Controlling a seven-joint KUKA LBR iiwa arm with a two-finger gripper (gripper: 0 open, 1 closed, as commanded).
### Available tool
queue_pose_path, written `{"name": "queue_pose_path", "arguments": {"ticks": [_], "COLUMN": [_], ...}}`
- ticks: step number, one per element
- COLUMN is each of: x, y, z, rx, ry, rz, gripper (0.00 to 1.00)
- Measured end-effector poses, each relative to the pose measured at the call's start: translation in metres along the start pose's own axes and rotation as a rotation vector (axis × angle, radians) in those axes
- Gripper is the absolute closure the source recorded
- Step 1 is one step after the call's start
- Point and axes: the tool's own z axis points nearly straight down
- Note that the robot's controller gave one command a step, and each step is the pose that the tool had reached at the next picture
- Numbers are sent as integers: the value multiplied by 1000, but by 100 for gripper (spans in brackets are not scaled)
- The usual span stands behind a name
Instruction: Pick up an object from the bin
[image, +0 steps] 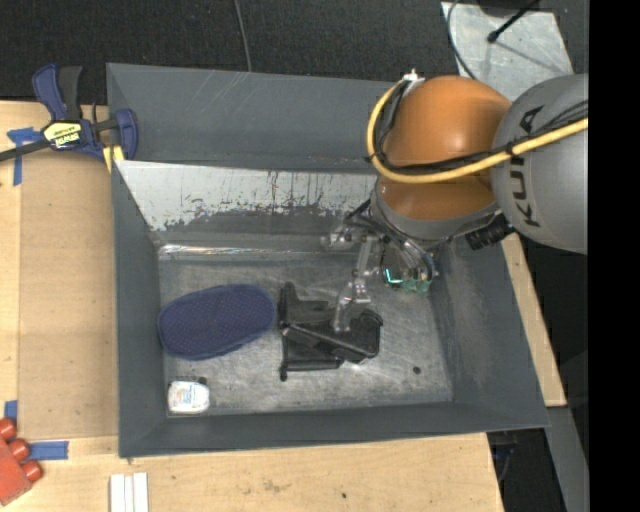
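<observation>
1. Evidently at the approach step in the camera view, with no lift yet: fingers (350, 300) down low over the black angular object (325, 340) near the middle of the bin (135, 300), tips at or just above its upper right part; contact uncertain.
2. Cannot tell from this angle whether spread or closed, so no claim of a hold.
3. Thing under the fingers: that black object, lying flat on the bin floor, just beside the blue oval pouch (215, 320) on its left; small white round thing (187, 396) well apart, in the near left corner.
4. Next move, as a judgement: settle astride a narrow part of the black object, close firmly, then rise straight up, clear of the pouch.
5. Arm pose: reaching in from the right, orange wrist cover (440, 130) high over the bin's far right side, wrist pointing steeply down and a little leftward.
</observation>
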Motion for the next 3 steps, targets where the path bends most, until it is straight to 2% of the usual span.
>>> {"name": "queue_pose_path", "arguments": {"ticks": [1, 2, 3], "x": [-7, -8, 0], "y": [25, 26, 17], "z": [130, 130, -5], "rx": [0, -3, 1], "ry": [-22, -25, -13], "rz": [-182, -181, -267], "gripper": [0, 100, 100]}}
